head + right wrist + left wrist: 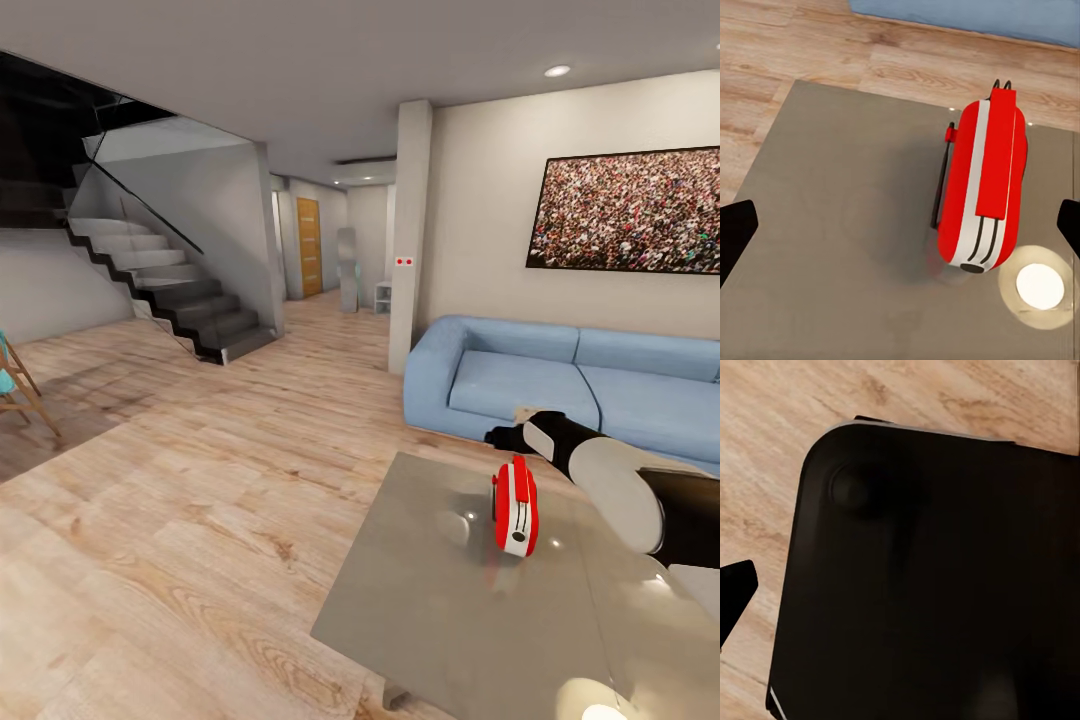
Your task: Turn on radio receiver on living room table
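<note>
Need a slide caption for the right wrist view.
Right tool open above the red radio receiver standing on the grey table, sofa beyond.

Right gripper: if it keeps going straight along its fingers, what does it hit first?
Probably the grey table top, just beside the red radio receiver. In the right wrist view the line between the open fingers falls on bare tabletop, with the radio off to one side. Depth is unclear, so a graze is possible.
</note>
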### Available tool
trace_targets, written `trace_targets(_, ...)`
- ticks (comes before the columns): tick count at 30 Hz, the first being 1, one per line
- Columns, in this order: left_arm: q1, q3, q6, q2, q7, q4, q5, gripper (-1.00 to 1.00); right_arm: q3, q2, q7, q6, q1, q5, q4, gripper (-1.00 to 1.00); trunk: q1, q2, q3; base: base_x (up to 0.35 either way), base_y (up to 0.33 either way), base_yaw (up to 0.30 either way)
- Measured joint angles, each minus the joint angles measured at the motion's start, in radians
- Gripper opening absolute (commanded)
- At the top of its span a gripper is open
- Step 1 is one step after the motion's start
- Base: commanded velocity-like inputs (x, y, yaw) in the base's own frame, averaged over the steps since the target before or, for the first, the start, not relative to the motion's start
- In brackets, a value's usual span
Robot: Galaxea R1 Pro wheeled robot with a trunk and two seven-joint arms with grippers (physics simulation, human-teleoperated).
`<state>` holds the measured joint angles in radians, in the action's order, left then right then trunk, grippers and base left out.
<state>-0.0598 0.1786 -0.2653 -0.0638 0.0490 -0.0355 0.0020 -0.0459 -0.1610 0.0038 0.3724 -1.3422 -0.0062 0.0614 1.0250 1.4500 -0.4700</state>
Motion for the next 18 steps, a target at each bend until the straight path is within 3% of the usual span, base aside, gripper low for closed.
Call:
trace_targets(2, 0.0, -0.001, -0.002, 0.003, 0.0, -0.018, 0.001, 1.0, 0.0, 0.0, 0.001, 0.0, 0.0, 0.0, 0.0, 1.0, 0.0, 0.0, 0.0, 0.0, 0.0, 0.0)
trace_targets(4, 0.0, -0.003, -0.001, 0.006, -0.001, -0.126, -0.002, 1.0, 0.0, 0.0, 0.002, 0.0, 0.0, 0.0, 0.0, 1.0, 0.0, 0.0, 0.0, 0.0, 0.0, 0.0)
trace_targets(9, 0.0, -0.005, 0.002, 0.003, 0.002, -0.26, -0.006, 1.0, 0.0, 0.0, 0.002, 0.0, 0.0, 0.0, 0.0, 1.0, 0.0, 0.0, 0.0, 0.0, 0.0, 0.0)
trace_targets(13, 0.0, -0.006, 0.015, 0.024, 0.004, -0.438, -0.012, 1.0, 0.001, -0.001, 0.002, 0.0, 0.0, 0.0, 0.0, 1.0, 0.0, 0.0, 0.0, 0.154, 0.0, 0.0)
trace_targets(16, 0.0, -0.005, 0.088, 0.046, 0.006, -0.532, -0.011, 1.0, 0.002, -0.006, 0.002, 0.0, 0.0, 0.001, -0.001, 1.0, 0.0, 0.0, 0.0, 0.26, 0.0, 0.0)
trace_targets(18, 0.0, -0.003, 0.131, 0.053, 0.006, -0.567, -0.005, 1.0, 0.001, -0.027, 0.002, 0.0, 0.0, 0.001, -0.001, 1.0, 0.0, 0.0, 0.0, 0.142, 0.0, -0.021)
